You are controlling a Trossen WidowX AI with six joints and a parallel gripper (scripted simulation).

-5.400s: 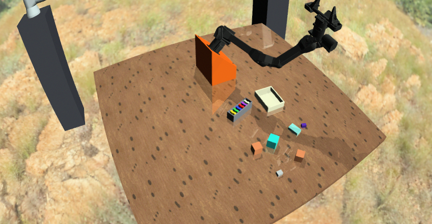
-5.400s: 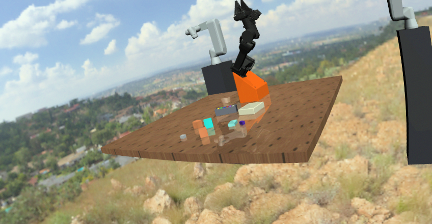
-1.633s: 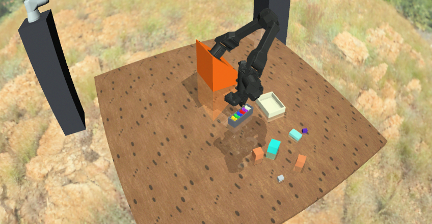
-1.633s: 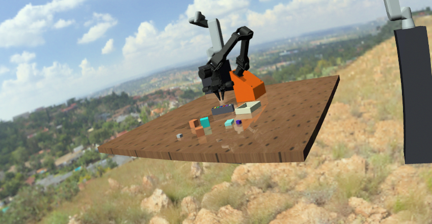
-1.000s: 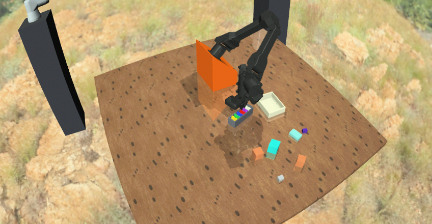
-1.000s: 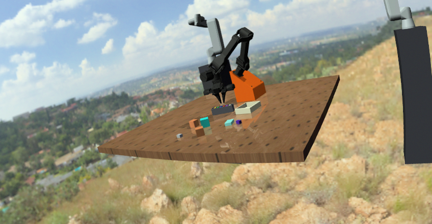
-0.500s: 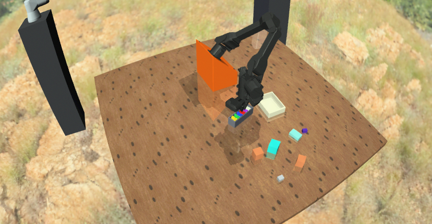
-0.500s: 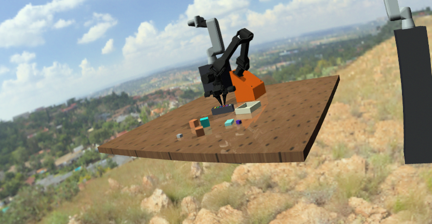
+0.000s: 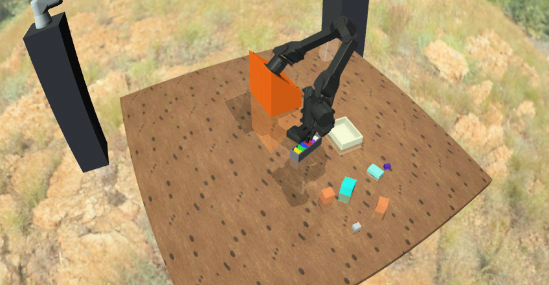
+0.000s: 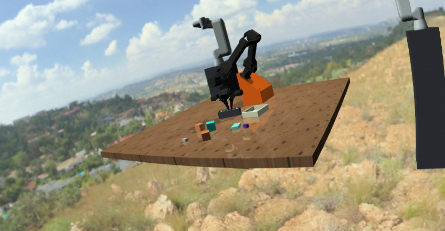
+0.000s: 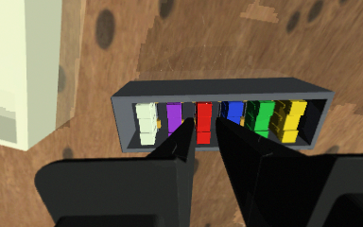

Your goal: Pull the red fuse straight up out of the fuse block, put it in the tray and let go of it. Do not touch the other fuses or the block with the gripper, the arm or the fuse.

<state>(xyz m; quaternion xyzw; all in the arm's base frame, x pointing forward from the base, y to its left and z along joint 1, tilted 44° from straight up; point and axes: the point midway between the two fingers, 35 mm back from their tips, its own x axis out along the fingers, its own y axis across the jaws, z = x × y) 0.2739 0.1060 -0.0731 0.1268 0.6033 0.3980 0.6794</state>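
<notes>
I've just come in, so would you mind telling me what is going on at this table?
The arm has its end effector lowered over the fuse block, with its two fingers set narrowly apart on either side of the red fuse. The red fuse sits in its slot between the purple fuse and the blue fuse; nothing is gripped yet. The tray waits beside the block with nothing in it.
</notes>
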